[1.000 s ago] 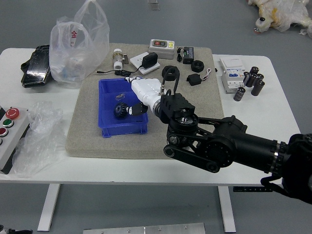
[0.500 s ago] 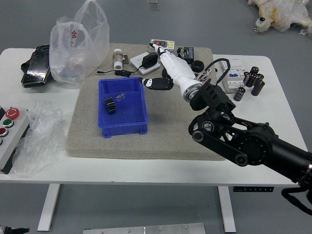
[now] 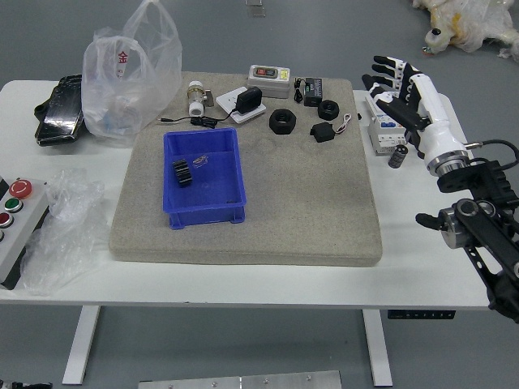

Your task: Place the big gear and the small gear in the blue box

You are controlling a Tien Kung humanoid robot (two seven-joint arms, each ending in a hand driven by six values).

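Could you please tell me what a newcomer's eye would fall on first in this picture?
Probably the bright blue box, left of centre on the grey mat, with a dark ridged piece inside. Next might come the robot's right hand, fingers spread, over the right side of the table, and the big see-through bag at the mat's far left corner.

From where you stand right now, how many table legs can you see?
2. The left leg and the right leg both come down from the near edge of the white table. Any others may be hidden under the tabletop.
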